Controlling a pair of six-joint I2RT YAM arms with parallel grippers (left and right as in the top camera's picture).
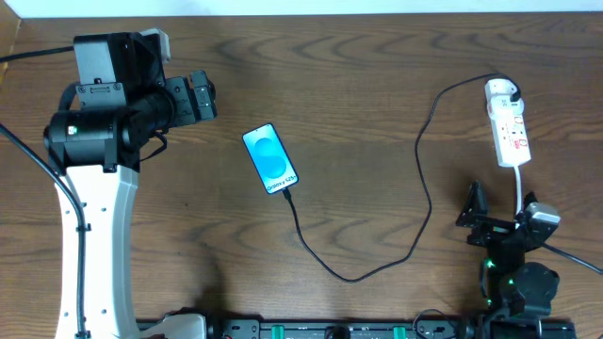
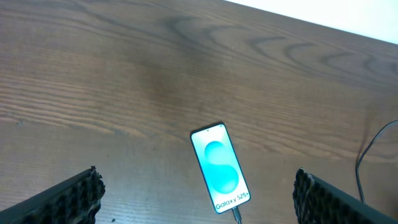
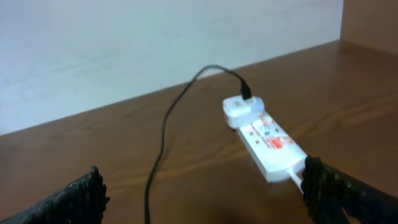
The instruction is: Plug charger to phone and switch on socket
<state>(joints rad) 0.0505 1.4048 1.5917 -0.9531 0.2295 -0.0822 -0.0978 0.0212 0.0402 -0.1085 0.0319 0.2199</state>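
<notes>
Black ribbed pads on both sides, so starting there. The left fingers [image 2: 71,198] are spread wide and released, nothing between them, hanging over the wood-grain worktop [image 1: 358,75]. In the left wrist view the phone [image 2: 221,168] lies flat past them, roughly between the two pads, screen up and glowing cyan with the Galaxy text readable.

The right fingers [image 3: 339,193] are spread just as wide and are just as empty. In the right wrist view the near end of the socket [image 3: 270,142] sits just beside the right-hand pad, but I can't tell whether they touch.

From overhead, the phone [image 1: 270,160] is near the middle of the worktop, slightly tilted. The charger [image 1: 429,188] meets its lower edge, and the connector looks seated. From there the black cable loops down, swings right and climbs to the white plug [image 1: 499,91], which is pushed into the far end of the socket [image 1: 512,137]. The socket lies over on the right, well apart from the phone, with its white cord trailing back toward the right arm. It has red marks on top, but the switch position is too small to read.
</notes>
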